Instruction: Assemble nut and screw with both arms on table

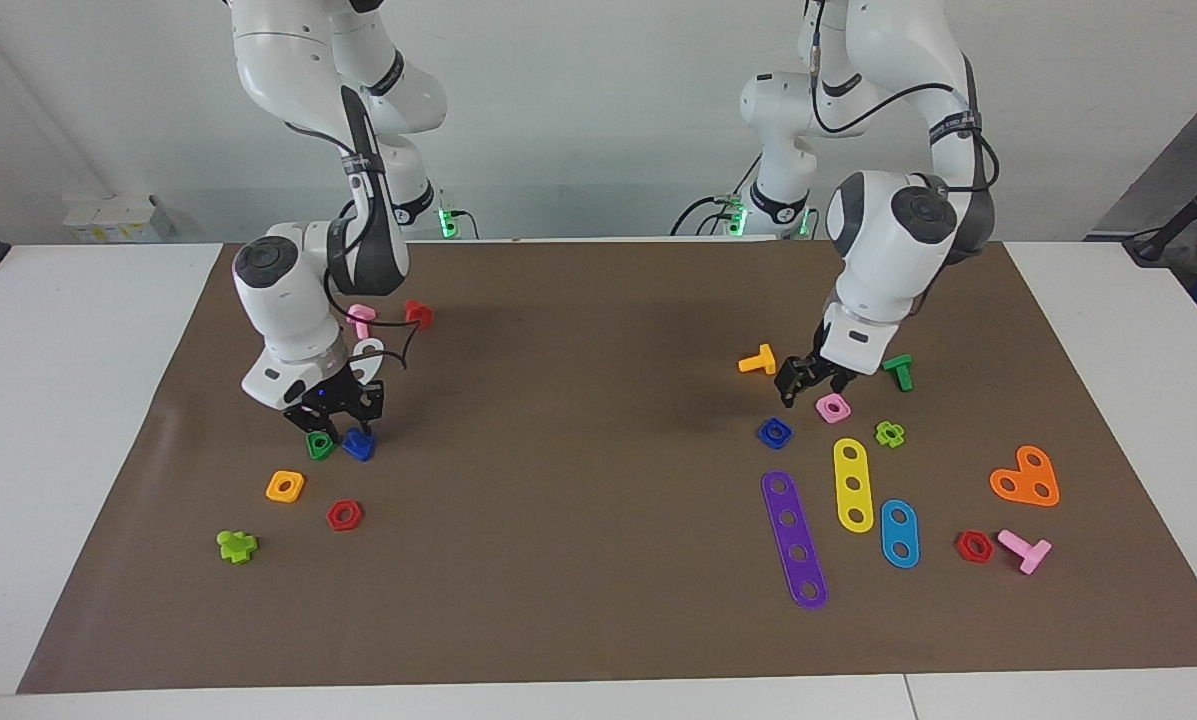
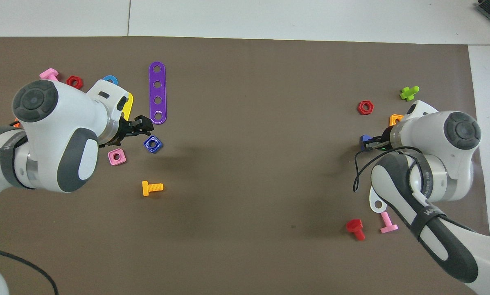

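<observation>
Facing view: high across the tabletop [image 1: 78, 420], looking at the robots at 12 o'clock. Overhead view: steeply down from the robots' end, arms entering from the left and right. Shared: brown mat [image 1: 578, 560] [image 2: 249, 254].

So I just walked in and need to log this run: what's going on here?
Two arms are setting up to join a blue screw and nut. The right gripper is down at the screw, which lies on the mat beside a green triangular nut. The left gripper hangs low over the mat near the nut and a pink square nut. Neither part is lifted yet.
</observation>
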Action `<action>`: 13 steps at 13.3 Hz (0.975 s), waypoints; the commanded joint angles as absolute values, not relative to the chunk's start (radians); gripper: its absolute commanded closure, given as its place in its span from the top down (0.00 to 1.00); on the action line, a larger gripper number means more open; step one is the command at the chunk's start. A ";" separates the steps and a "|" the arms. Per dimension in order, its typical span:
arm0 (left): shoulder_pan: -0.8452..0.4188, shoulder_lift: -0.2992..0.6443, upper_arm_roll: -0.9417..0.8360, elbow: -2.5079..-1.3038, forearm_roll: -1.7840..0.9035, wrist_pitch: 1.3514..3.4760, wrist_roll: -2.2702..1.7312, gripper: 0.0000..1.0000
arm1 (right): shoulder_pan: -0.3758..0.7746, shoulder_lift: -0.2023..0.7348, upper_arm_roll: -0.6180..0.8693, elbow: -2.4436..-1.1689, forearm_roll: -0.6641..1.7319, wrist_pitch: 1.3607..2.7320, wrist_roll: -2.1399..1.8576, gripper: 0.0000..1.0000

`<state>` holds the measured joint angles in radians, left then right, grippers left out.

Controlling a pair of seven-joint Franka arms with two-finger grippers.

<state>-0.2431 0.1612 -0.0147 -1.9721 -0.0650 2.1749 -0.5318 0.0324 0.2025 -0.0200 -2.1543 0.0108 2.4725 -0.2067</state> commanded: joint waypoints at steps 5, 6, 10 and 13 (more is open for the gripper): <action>-0.288 0.233 0.008 -2.040 -0.068 2.279 -0.753 0.84 | 0.026 0.213 -0.014 -2.168 0.060 2.526 -0.278 0.43; -0.290 0.245 0.006 -2.040 -0.067 2.293 -0.784 0.83 | 0.028 0.222 -0.014 -2.168 0.060 2.545 -0.275 0.43; -0.304 0.268 0.009 -2.045 -0.066 2.321 -0.815 0.80 | 0.028 0.219 -0.014 -2.175 0.060 2.542 -0.278 0.37; -0.304 0.273 0.009 -2.046 -0.066 2.341 -0.815 0.80 | 0.028 0.216 -0.014 -2.178 0.060 2.539 -0.282 0.22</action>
<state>-0.2831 0.2756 -0.0102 -2.0270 -0.0650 2.3084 -0.7997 0.0333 0.2206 -0.0191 -2.1631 0.0302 2.5160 -0.2337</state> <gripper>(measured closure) 0.198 0.687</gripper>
